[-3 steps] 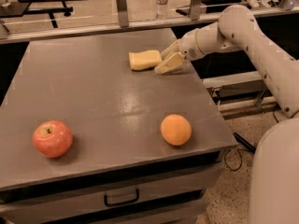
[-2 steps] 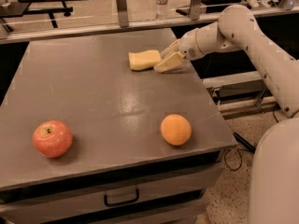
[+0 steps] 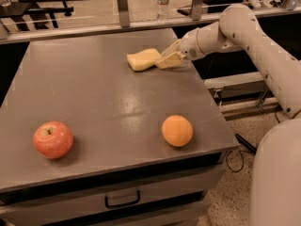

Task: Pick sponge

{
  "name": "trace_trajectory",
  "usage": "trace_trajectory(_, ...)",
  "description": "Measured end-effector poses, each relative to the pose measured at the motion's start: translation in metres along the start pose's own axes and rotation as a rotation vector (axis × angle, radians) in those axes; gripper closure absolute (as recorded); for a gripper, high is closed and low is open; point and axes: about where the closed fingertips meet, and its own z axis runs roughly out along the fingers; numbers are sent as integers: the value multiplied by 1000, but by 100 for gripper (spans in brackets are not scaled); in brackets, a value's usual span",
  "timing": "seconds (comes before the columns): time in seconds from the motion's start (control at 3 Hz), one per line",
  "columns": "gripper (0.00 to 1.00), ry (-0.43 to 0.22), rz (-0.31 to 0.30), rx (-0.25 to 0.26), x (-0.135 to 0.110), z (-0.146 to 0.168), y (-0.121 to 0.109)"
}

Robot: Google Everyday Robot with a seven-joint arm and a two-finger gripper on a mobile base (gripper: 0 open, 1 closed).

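Gripper (image 3: 161, 59) position was recorded low over the far right part of the grey table (image 3: 94, 93), at the end of a white arm (image 3: 244, 32) reaching in from the right. We noted its pale yellow wedge-shaped fingers (image 3: 171, 60) standing parted, with a dark gap between them, and closed around nothing. Their tips lay at the right end of the sponge (image 3: 143, 59). We could not tell whether they touched it or stood just beside it.

We found the sponge lying flat on the table top near the far edge, right of centre. It was a pale yellow foam block with curved edges.

We logged an orange (image 3: 177, 131) near the front right corner of the table, well apart from the sponge. A red apple (image 3: 52, 140) sat near the front left, well apart from both. Below the top, a drawer front carried a dark handle (image 3: 122, 200).

Behind the table, past a rail, a clear bottle (image 3: 162, 1) stood upright. Its label was too small for us to read, and we made out no writing on the arm, the table or the other items.
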Motion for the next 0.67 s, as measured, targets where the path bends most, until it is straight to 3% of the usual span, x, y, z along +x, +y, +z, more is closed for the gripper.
trace_trajectory(0.67,100,-17,-6,-6,-5,-1,1)
